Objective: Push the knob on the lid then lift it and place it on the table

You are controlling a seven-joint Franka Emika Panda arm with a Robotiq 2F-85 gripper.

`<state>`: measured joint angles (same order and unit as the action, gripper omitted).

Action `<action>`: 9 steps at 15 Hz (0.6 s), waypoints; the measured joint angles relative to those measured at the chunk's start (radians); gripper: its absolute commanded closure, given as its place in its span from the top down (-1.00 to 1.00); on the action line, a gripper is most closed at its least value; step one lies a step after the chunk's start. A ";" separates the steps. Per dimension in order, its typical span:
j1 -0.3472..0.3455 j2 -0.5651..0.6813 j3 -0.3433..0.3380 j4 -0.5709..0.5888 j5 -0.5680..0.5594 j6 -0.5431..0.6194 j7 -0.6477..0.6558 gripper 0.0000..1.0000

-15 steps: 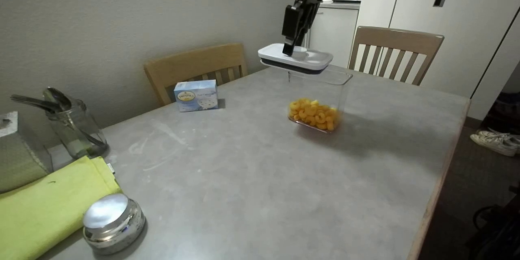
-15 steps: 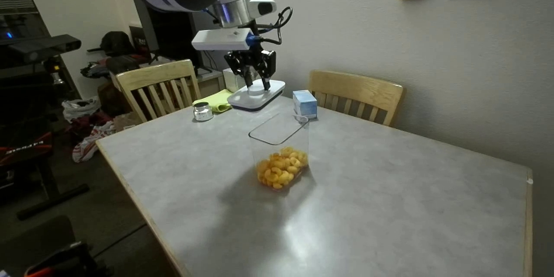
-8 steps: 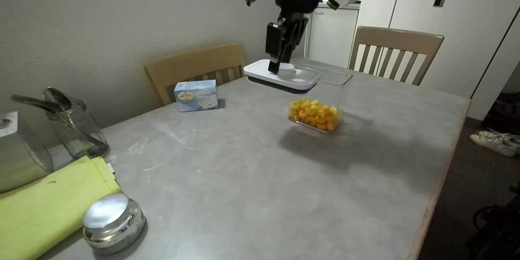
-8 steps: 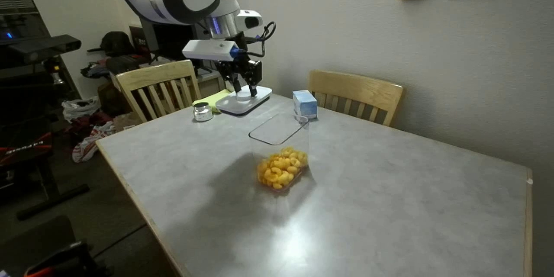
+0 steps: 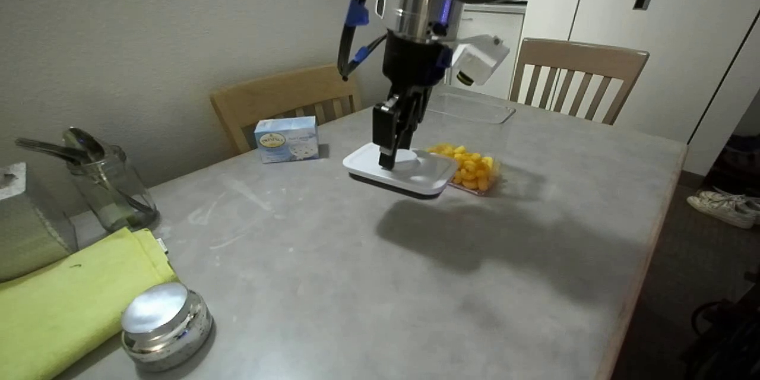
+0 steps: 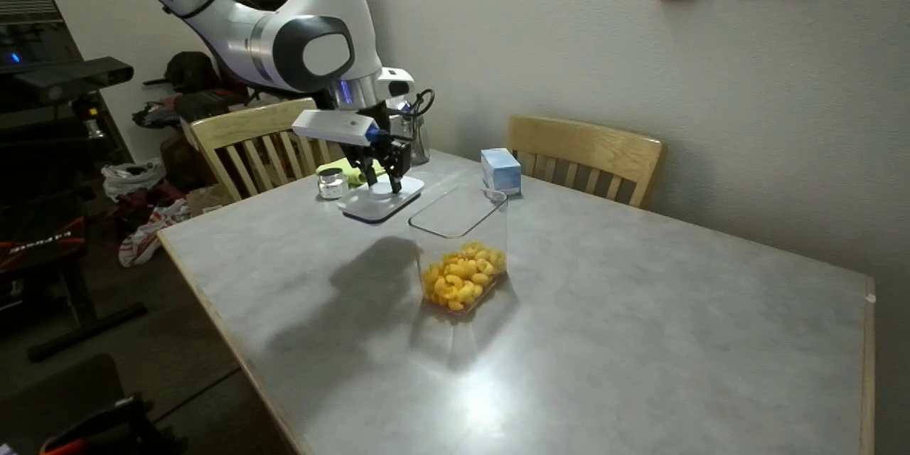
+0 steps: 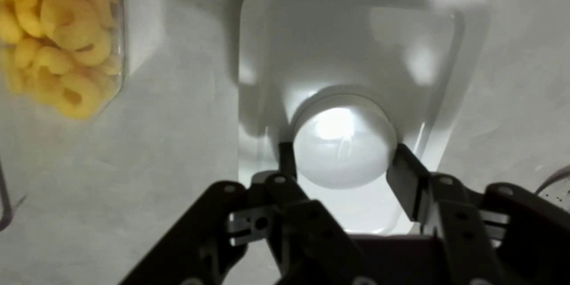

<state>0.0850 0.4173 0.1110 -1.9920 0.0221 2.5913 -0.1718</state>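
Note:
The white lid hangs roughly level above the light grey table, beside the clear container. It shows in both exterior views and in the wrist view. Its round knob stands up at the centre. My gripper is shut on the knob, one black finger touching each side in the wrist view. The lid's shadow lies apart from it on the table. The open clear container holds yellow puffed pieces; in an exterior view the lid hides part of them.
A blue-white box stands near the wall-side chair. A silver jar, a yellow cloth, and a glass jar with cutlery stand at one end of the table. Another chair stands at the opposite end.
My gripper has carried the lid down and away from the container, toward the silver jar's end of the table. The lid is now much lower. The container has not moved.

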 measured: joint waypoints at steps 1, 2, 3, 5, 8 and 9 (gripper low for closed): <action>0.000 0.015 0.005 0.000 0.000 0.002 0.000 -0.42; 0.000 0.031 0.009 0.001 0.000 0.004 -0.002 -0.42; 0.000 0.048 0.011 0.001 0.000 0.004 -0.003 -0.42; -0.001 0.080 0.011 0.002 0.000 0.006 -0.006 -0.42; -0.005 0.124 0.011 0.003 0.000 0.014 -0.012 -0.42; -0.006 0.136 0.011 0.004 -0.001 0.018 -0.012 -0.42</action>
<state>0.0791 0.5531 0.1220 -1.9884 0.0213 2.6095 -0.1838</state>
